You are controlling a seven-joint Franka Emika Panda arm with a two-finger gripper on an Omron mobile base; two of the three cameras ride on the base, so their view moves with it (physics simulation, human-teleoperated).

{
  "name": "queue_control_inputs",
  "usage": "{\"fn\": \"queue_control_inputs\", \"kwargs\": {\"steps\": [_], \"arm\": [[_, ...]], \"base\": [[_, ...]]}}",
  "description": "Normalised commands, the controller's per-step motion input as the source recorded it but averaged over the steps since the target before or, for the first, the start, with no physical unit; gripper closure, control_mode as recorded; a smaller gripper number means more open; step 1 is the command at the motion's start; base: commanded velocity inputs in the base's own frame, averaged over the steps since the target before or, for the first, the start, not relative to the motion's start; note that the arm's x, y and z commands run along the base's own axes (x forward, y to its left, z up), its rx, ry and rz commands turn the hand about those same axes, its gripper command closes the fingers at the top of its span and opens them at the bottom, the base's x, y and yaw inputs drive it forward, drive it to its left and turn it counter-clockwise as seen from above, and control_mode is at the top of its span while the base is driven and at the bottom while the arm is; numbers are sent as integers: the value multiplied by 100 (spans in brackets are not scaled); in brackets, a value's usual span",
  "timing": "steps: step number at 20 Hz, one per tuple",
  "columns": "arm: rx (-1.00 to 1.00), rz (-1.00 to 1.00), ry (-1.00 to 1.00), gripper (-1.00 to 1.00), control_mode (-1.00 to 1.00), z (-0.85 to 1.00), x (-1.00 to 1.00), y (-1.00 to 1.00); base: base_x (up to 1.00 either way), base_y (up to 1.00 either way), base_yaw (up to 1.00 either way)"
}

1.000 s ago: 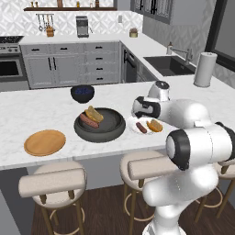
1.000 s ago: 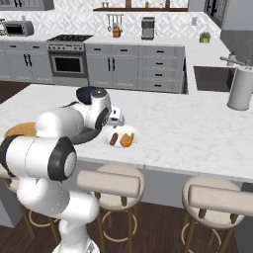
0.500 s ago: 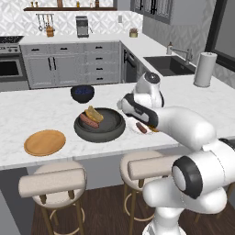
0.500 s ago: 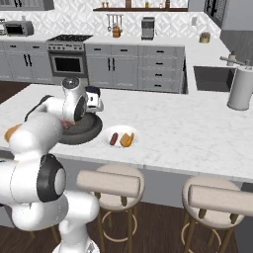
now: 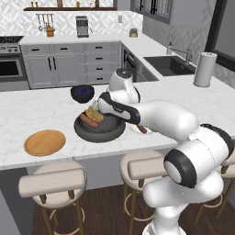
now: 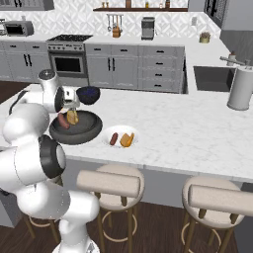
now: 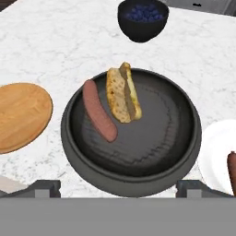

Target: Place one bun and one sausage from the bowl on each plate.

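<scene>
The dark bowl [image 7: 156, 133] holds one bun [image 7: 123, 94] and one sausage [image 7: 99, 110] side by side in its left half. My gripper [image 7: 119, 188] hovers above the bowl's near rim, open, its fingertips [image 7: 44, 186] wide apart with nothing between them. From the sides, the hand [image 5: 112, 108] hangs over the bowl [image 5: 103, 136]. The white plate [image 6: 121, 145] to the bowl's right carries a sausage [image 6: 114, 139] and a bun [image 6: 127, 140]. The bare wooden plate [image 5: 45, 142] lies left of the bowl.
A small dark blue bowl [image 5: 82, 93] stands just behind the big bowl. A paper towel roll [image 5: 204, 69] and a sink [image 5: 172, 64] are far right. Stools line the counter's front edge.
My arm has swung left from over the white plate to over the dark bowl. The gripper stayed open and carried nothing across.
</scene>
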Motion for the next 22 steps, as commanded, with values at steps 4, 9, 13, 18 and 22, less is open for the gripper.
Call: {"fn": "queue_control_inputs", "kwargs": {"steps": [4,9,13,18,22], "arm": [[5,7,4,-100,-100,-31,28,24],[1,0,6,-100,-100,-24,40,-2],[-2,-5,12,-100,-100,-30,46,0],[-7,-14,13,-100,-100,-47,47,1],[-1,-3,6,-100,-100,-40,23,0]], "base": [[0,0,0],[0,0,0],[0,0,0],[0,0,0],[0,0,0]]}}
